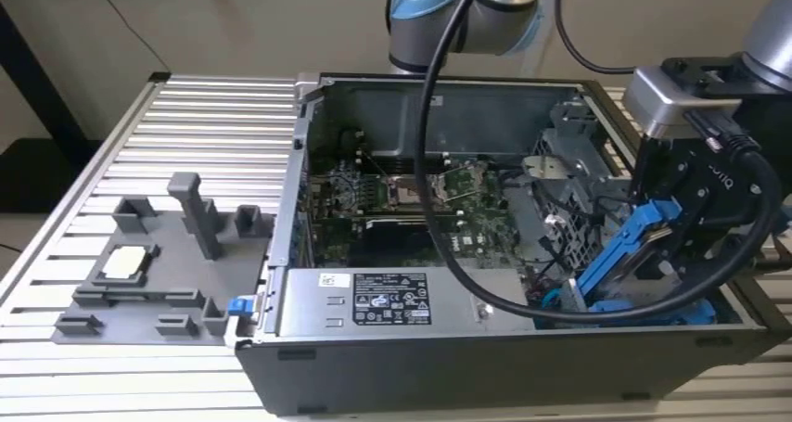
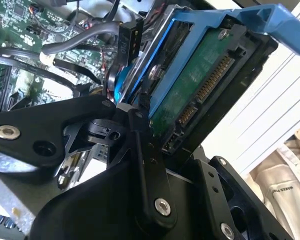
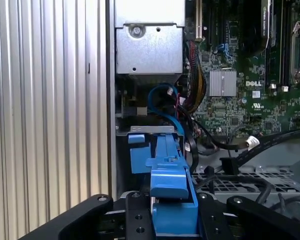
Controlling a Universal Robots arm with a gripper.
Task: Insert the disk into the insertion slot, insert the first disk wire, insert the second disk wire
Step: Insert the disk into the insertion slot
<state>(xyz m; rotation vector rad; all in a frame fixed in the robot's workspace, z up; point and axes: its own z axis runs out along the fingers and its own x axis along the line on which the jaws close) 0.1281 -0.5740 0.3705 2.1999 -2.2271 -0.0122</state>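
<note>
Blue carrier against grey metal and green boards

The disk wears a bright blue frame, and its circuit board is green with gold contacts. The motherboard is green. The power-supply box is grey, with a white sticker printed in black. The table is silver with ribbed stripes. On the exterior view's left, a grey fixture holds what looks like a pale yellowish piece.

Ribbed metal table; plain beige wall behind; even light.

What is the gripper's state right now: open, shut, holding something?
Gripper: shut on the blue-framed disk, held tilted over the open computer case.
</note>
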